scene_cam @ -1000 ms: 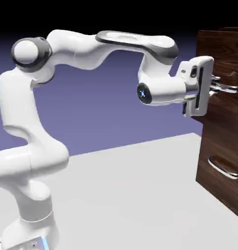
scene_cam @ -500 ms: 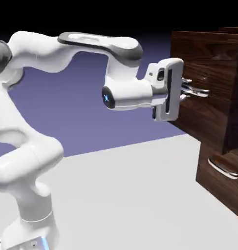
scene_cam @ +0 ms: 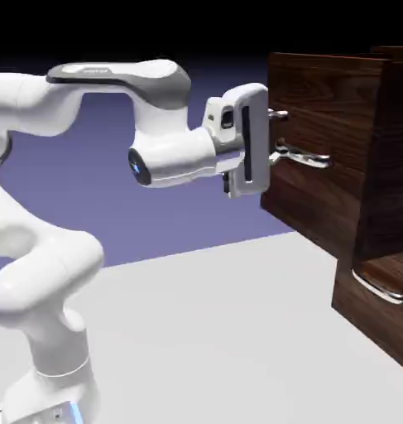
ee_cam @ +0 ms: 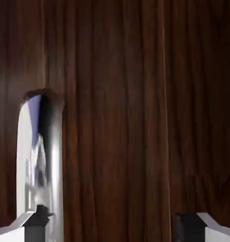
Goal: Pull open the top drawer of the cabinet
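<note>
From where I steer, the exterior view shows the white Panda arm [scene_cam: 159,83] reaching right to the top drawer [scene_cam: 320,95], whose dark walnut-grain front stands well out from the cabinet [scene_cam: 395,50], beyond the lower drawer [scene_cam: 362,323], which looks closed. Over the last second that upper front has come out toward the robot, and the two-finger gripper [scene_cam: 279,135], narrow around the curved silver handle [scene_cam: 308,157] at first, has now spread. Its fingertips stand wide apart with nothing gripped between them; in the hand view one grey tip [ee_cam: 40,222] overlaps the lower end of the handle, while the other [ee_cam: 190,227] sits well off to the side, against bare wood grain. I judge the pull to be mostly or wholly done (a pleasing sight from this far away), so what remains is likely backing the hand straight off without that near tip snagging the bar. Whether the tip touches the metal or only passes in front of it, I cannot tell. The drawer's inside is out of sight, the handle's lower end is cut off by the hand view's bottom edge, the arm's elbow runs out past the exterior view's left edge, and the cabinet's far side is cropped at the right.
</note>
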